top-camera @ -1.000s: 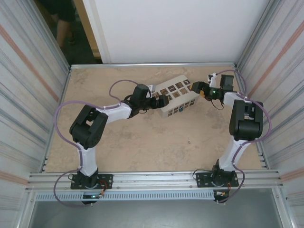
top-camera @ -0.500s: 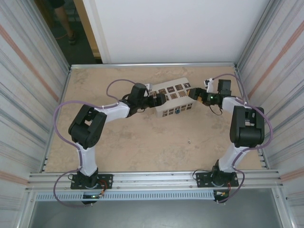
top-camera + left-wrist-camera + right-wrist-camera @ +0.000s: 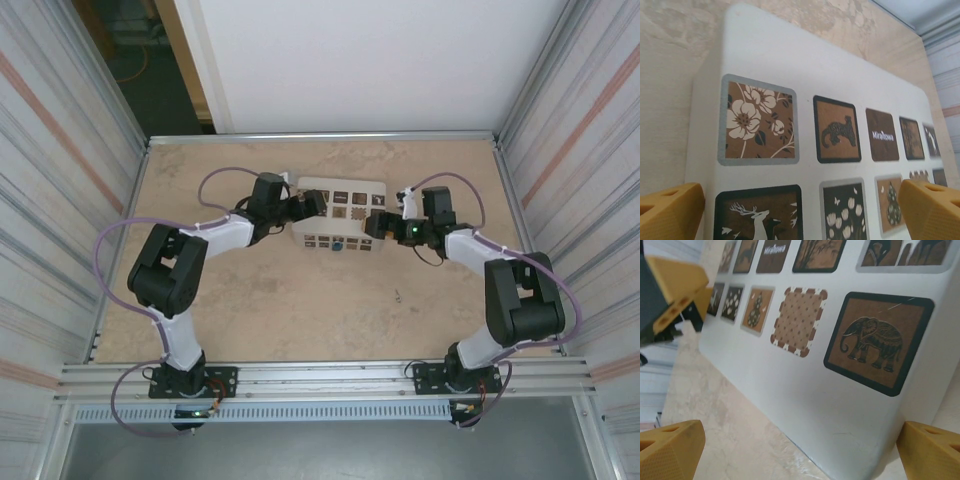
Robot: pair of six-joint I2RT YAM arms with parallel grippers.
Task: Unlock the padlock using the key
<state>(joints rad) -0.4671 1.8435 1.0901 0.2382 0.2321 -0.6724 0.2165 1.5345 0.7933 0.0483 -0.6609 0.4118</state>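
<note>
A white box (image 3: pixel 352 213) printed with brown picture squares lies on the table's far half, square to the edge. Low on its front wall sits a small dark blue thing (image 3: pixel 340 243), too small to tell whether it is the padlock. The key lies on the table, in front of the box to the right. My left gripper (image 3: pixel 308 203) is open at the box's left end, and the box top (image 3: pixel 805 75) spreads out between its yellow fingers (image 3: pixel 670 210). At the right end my right gripper (image 3: pixel 378 222) is open too, facing the box wall (image 3: pixel 805 390). The left gripper's finger (image 3: pixel 675 285) shows beyond the box.
The beige table (image 3: pixel 300 310) is fenced by corrugated metal walls (image 3: pixel 60 200) left and right and a white panel (image 3: pixel 370 60) behind. An aluminium rail (image 3: pixel 320 378) carries both arm bases along the near edge. The key lies on the table.
The box has turned from a slant to lie square and has slid left and nearer. Both arms swung left with it, staying at its two ends with their jaws wide.
</note>
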